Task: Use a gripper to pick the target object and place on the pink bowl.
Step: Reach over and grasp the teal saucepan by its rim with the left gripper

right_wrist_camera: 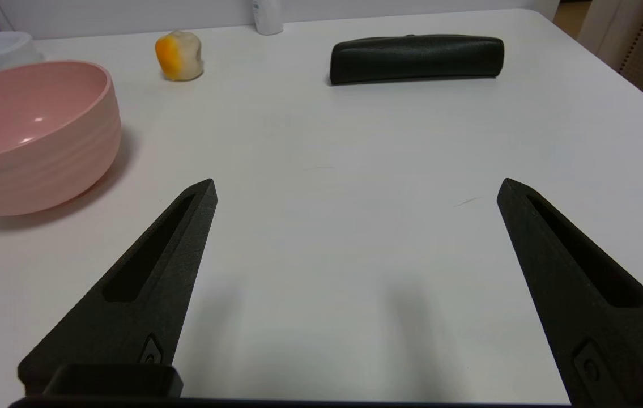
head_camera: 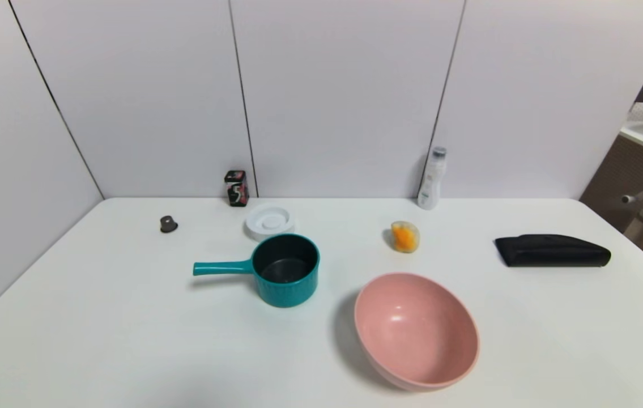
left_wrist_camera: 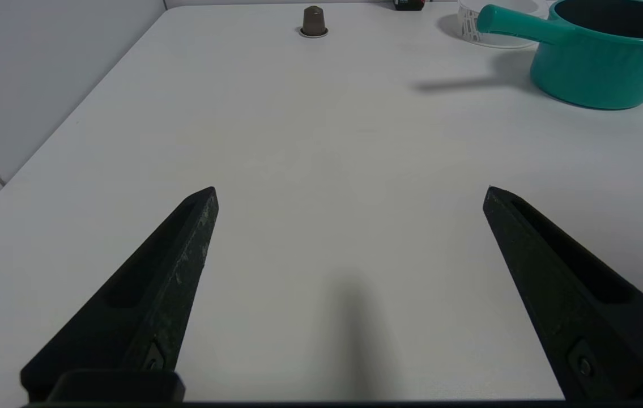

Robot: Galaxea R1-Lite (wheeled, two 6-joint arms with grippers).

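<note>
The teal saucepan (head_camera: 286,271) stands upright near the table's middle, its handle (head_camera: 222,267) pointing left; it also shows in the left wrist view as the saucepan (left_wrist_camera: 604,54). The pink bowl (head_camera: 416,330) sits to its right and nearer me, and appears again as the bowl (right_wrist_camera: 29,133) in the right wrist view. Neither arm shows in the head view. My left gripper (left_wrist_camera: 350,192) is open over bare table, well short of the saucepan. Over bare table beside the bowl, my right gripper (right_wrist_camera: 356,190) is open too.
A white round dish (head_camera: 269,221) sits just behind the saucepan. An orange-yellow lump (head_camera: 405,236), a white bottle (head_camera: 432,180), a black pouch (head_camera: 552,250), a small dark capsule (head_camera: 168,224) and a small printed box (head_camera: 237,188) stand farther back. Walls close the left and back.
</note>
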